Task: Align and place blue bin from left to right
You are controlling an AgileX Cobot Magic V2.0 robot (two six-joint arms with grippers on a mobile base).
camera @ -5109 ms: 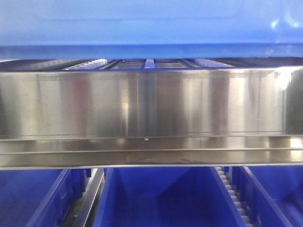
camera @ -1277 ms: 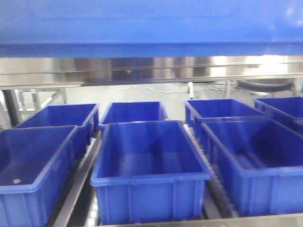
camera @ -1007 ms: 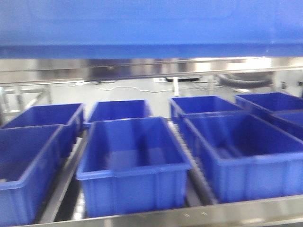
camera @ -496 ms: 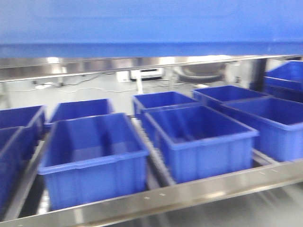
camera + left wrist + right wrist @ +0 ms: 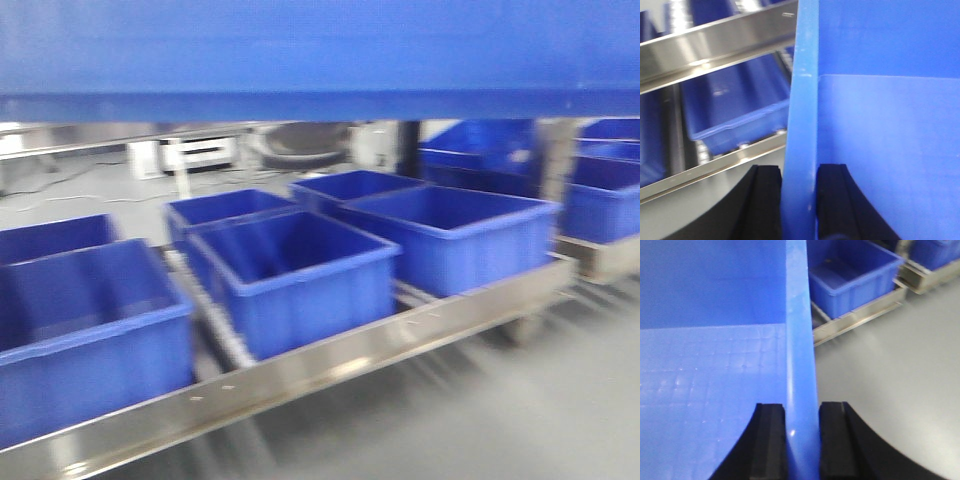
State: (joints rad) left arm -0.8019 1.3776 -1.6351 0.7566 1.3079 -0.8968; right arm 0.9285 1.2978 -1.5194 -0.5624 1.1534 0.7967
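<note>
Blue plastic filled the top of the front view: the blue bin [image 5: 320, 50], held aloft, left claw [image 5: 799, 200] and right claw [image 5: 802, 440] each clamped on a wall rim. We judged this the transport step. Next move called for a free slot beside the darker bins [image 5: 290, 275] on the steel rack [image 5: 330, 365], squaring up, lowering both arms evenly.

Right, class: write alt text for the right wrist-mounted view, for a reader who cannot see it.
The right gripper clamps its two black fingers on the rim of a large bright-blue glossy plastic crate, whose grid-textured inside fills the left. Right of the rim lie grey floor and a darker blue plastic bin on a steel rack.
</note>
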